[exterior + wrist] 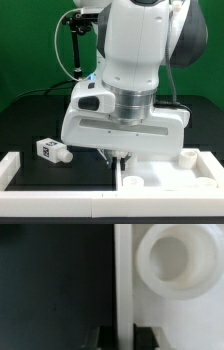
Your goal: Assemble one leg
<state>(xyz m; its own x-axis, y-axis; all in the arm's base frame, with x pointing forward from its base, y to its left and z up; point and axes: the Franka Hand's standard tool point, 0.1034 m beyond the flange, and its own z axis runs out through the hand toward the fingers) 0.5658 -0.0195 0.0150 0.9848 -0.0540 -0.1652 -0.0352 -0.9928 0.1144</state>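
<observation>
The dark two-finger pincer (123,338) is clamped across the raised rim of the large flat white square plastic panel (172,319), one finger on each side. A round white socket (180,260) stands on the panel. In the exterior view, the stubby white tagged plastic leg (50,150) lies at nine o'clock on the black table (35,125), apart from the pincer. A green backdrop (25,50) hangs behind.

we see the white arm (135,40) close to the exterior camera, filling most of the frame, its last links pointing straight down. the round grey wrist (128,98) sits above the wide white body of the gripper (118,157), which hangs low. in the wrist view, two dark fingertips (103,336) stand a narrow gap apart; they are most likely pressing on the white panel's rim.
</observation>
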